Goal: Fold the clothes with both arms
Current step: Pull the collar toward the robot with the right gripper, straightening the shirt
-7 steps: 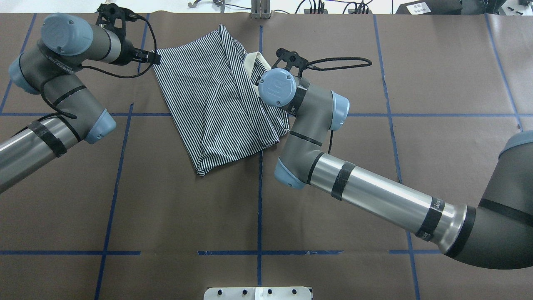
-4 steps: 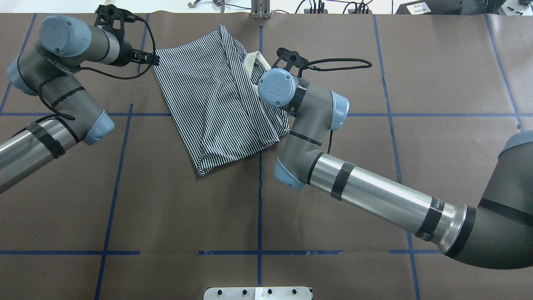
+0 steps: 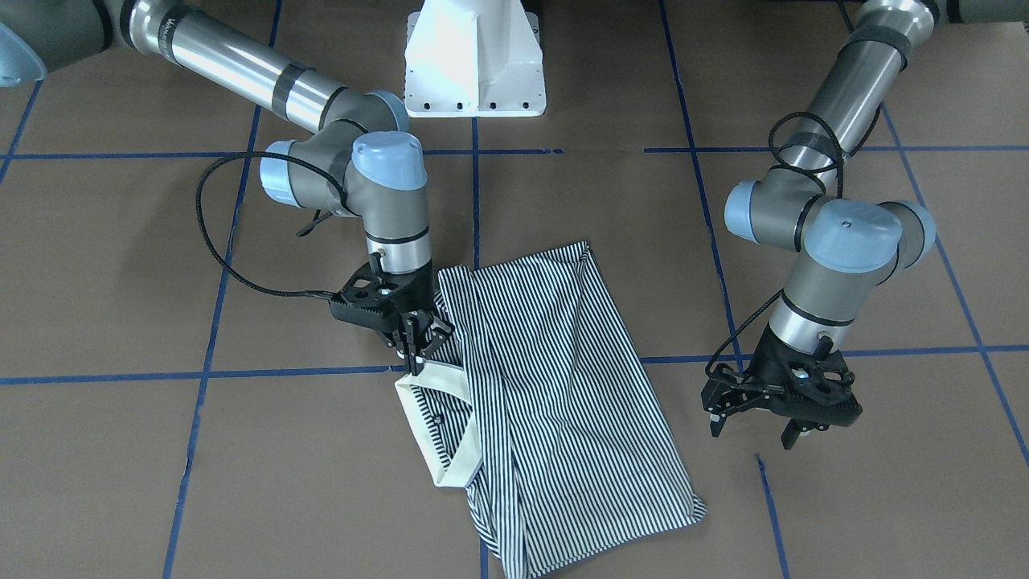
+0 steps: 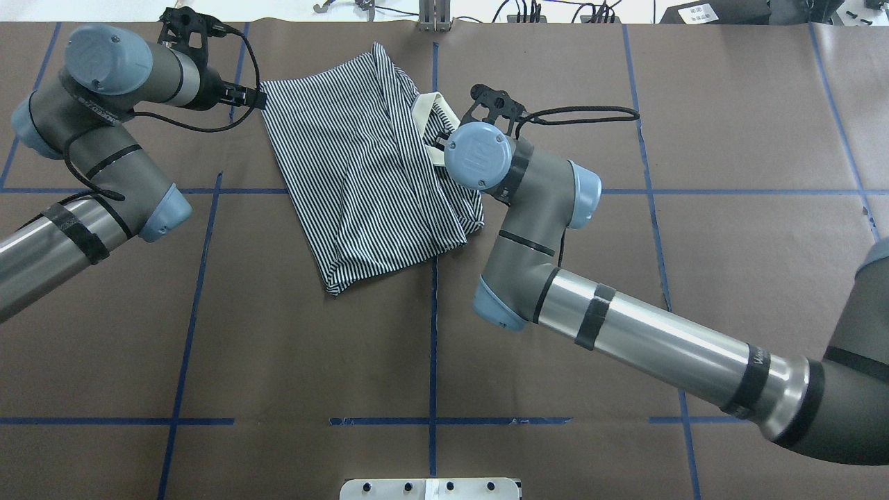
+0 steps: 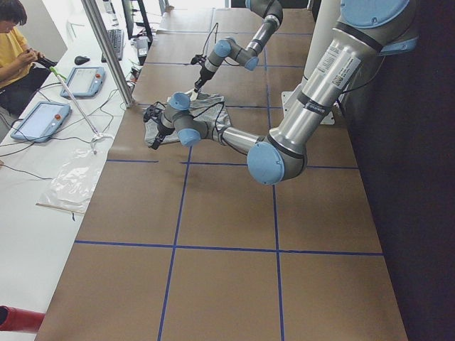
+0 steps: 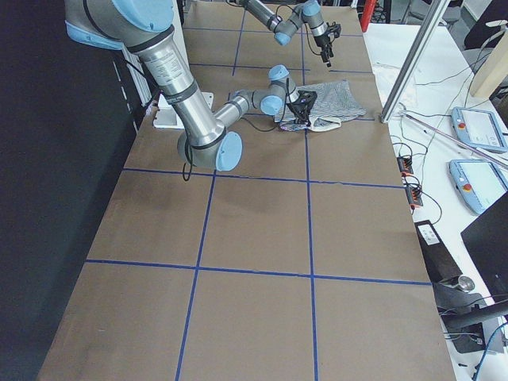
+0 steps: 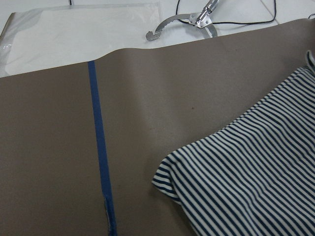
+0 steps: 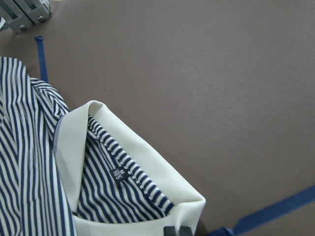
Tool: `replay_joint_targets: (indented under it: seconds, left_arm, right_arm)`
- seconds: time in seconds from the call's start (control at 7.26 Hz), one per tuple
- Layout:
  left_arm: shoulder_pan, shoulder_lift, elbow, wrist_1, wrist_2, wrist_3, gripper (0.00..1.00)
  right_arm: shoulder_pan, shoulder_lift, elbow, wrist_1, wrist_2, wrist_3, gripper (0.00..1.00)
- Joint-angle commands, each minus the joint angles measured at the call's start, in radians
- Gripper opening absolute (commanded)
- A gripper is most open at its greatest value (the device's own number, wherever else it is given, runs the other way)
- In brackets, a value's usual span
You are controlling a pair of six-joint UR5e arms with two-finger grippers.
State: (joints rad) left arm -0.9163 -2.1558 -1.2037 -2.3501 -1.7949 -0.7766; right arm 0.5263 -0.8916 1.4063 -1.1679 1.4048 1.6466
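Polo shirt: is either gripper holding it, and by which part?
The right gripper pinches the polo shirt by its cream collar; the left gripper is open and holds nothing.

A small dark tag [image 8: 117, 173] is seen inside the collar [image 8: 147, 164]; an "M" over digits, perhaps "165", is made out on it. Lettering printed along the right arm [image 4: 653, 337] is too small to be read.

Overhead and front views face oppositely, sharing the shirt [image 4: 361, 180].
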Motion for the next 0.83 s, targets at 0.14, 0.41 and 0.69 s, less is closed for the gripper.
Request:
replay_joint_targets:
  seconds: [0.14,0.41,0.69]
  left_arm:
    - [0.002,-0.001,-0.004,0.0,-0.001,-0.001,1.0]
    - [0.008,-0.001,-0.004,0.0,0.0,-0.001,1.0]
    - [0.013,-0.003,-0.005,0.0,-0.001,-0.003,1.0]
  right_arm:
    - [-0.063,-0.192,0.195,-0.019,-0.072,0.001,0.0]
    - [-0.071,-0.223,0.207,-0.019,-0.085,-0.007,0.0]
    - [-0.107,-0.248,0.238,-0.022,-0.128,-0.013,0.99]
